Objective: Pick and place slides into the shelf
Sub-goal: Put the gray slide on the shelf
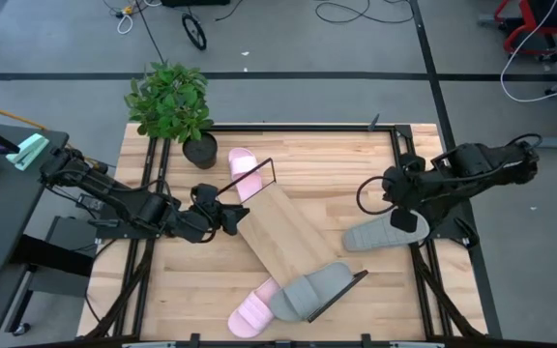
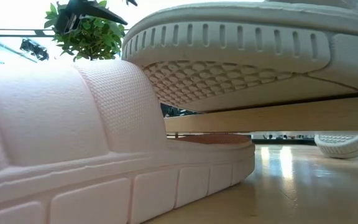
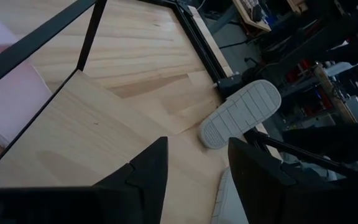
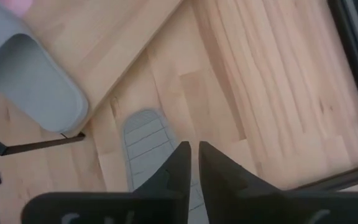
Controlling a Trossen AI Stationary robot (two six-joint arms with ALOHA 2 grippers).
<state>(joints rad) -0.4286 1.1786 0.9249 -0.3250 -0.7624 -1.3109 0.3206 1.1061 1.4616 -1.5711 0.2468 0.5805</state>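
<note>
The shelf [image 1: 283,237], a light-wood board with dark wire ends, lies slantwise across the tabletop. One grey slide [image 1: 312,290] sits on its near end. A pink slide [image 1: 252,312] lies on the table with its toe under that end. Another pink slide [image 1: 242,172] lies at the far wire frame. A second grey slide [image 1: 383,233] lies sole up on the table at the right. My right gripper [image 4: 191,152] points down over it, its fingers a narrow slit apart. Whether it touches the slide, I cannot tell. My left gripper [image 3: 194,165] holds the shelf by its far end.
A potted plant [image 1: 172,101] stands at the table's far left corner. Dark metal rails [image 1: 148,222] run along the left and right sides of the table. Bare wood lies between the shelf and the right grey slide.
</note>
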